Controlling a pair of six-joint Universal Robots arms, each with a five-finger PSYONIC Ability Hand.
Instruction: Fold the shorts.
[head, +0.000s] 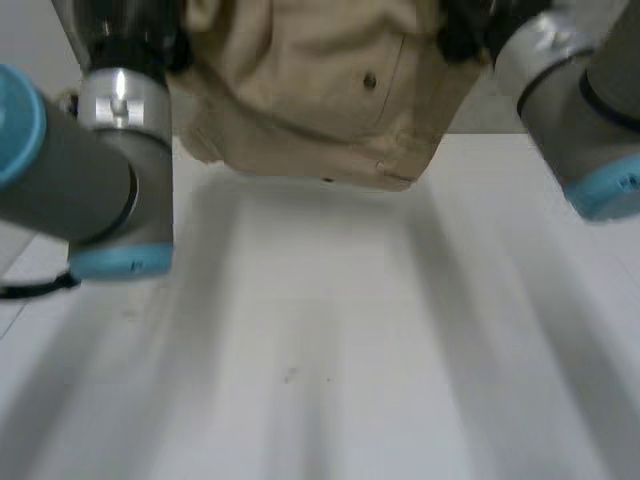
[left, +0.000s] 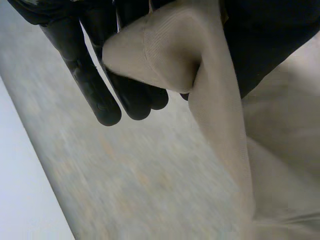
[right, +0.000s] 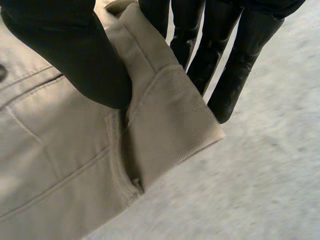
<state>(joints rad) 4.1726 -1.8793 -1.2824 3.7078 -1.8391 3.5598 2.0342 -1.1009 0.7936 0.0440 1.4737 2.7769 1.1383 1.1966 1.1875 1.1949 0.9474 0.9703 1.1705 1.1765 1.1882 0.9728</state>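
Shorts (head: 320, 90), edges pinched, L hand (left: 92, 87), R hand (right: 75, 55)

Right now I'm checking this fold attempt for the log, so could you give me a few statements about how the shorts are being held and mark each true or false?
1. The left hand pinches a fold of the shorts. True.
2. The right hand is open and off the cloth. False: its thumb and fingers pinch an edge of the shorts.
3. The shorts lie spread flat across the middle of the table. False: they are gathered between the two arms, held by both hands.
4. A dark button shows on the shorts. True.
5. The shorts are blue denim. False: they are beige.
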